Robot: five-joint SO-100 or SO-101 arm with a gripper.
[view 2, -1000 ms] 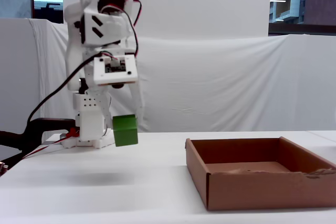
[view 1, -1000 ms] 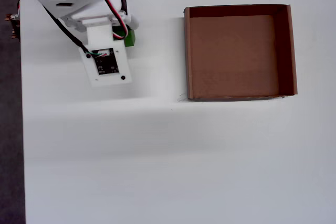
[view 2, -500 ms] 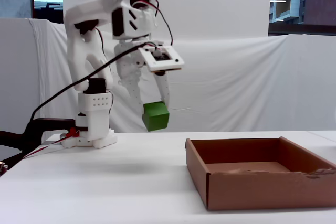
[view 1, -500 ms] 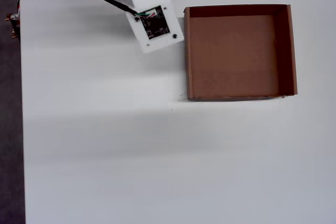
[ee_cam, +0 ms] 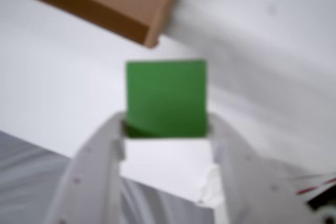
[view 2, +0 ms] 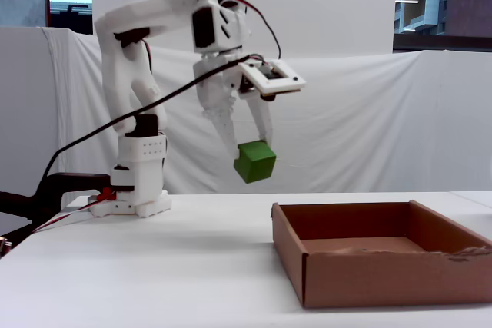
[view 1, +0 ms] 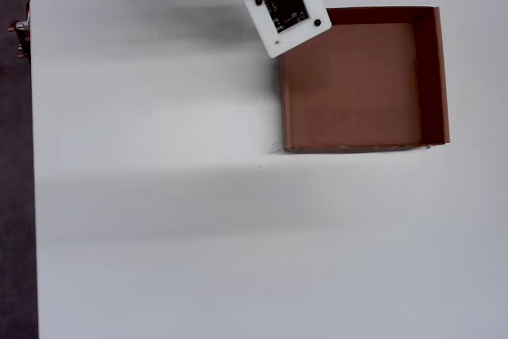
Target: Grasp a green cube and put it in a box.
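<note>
Since the earlier frames the arm (view 2: 146, 51) has swung from the table's far left corner toward the box (view 2: 384, 263), carrying the cube (view 2: 254, 161) with it. In the fixed view the cube now hangs in the air, tilted, above the table (view 2: 138, 266) and just left of the box's left wall, higher than the rim. The gripper (view 2: 247, 151) is clamped on the cube, one finger (view 2: 259, 124) on each side.

The wrist view, which is blurred, shows the cube (ee_cam: 166, 98) pinched between the two pale fingers (ee_cam: 102, 145), with a corner of the box (ee_cam: 131, 3) above it against the white table (ee_cam: 52, 77).

From overhead, the cube is hidden under the arm's white camera plate (view 1: 286, 9), which overlaps the far left corner of the box (view 1: 361, 81). The box's floor is bare brown cardboard. The box sits toward the far right part of the table (view 1: 159, 220), and the arm's base (view 2: 138, 193) stands at the far left edge in the fixed view.
</note>
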